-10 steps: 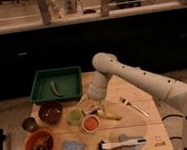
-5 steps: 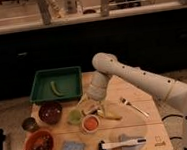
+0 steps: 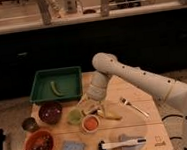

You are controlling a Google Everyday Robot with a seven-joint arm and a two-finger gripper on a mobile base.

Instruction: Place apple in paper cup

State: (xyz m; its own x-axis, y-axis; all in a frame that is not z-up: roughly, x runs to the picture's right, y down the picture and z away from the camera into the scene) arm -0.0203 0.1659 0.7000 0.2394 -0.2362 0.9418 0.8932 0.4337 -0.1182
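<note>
A white paper cup [image 3: 90,123] stands on the wooden table [image 3: 142,127], front middle. A round orange-red thing fills its mouth; it looks like the apple [image 3: 91,123]. My gripper [image 3: 90,109] hangs at the end of the white arm, just behind and above the cup, close to its rim. The gripper's lower part blends with things beside it.
A green tray [image 3: 56,84] with a long green vegetable stands at the back left. A green cup [image 3: 75,116], a dark bowl [image 3: 50,112], a small metal cup [image 3: 29,124], an orange bowl [image 3: 38,145], a blue sponge [image 3: 72,148], a brush [image 3: 119,144], a fork [image 3: 133,107] and a yellow piece [image 3: 110,116] lie around.
</note>
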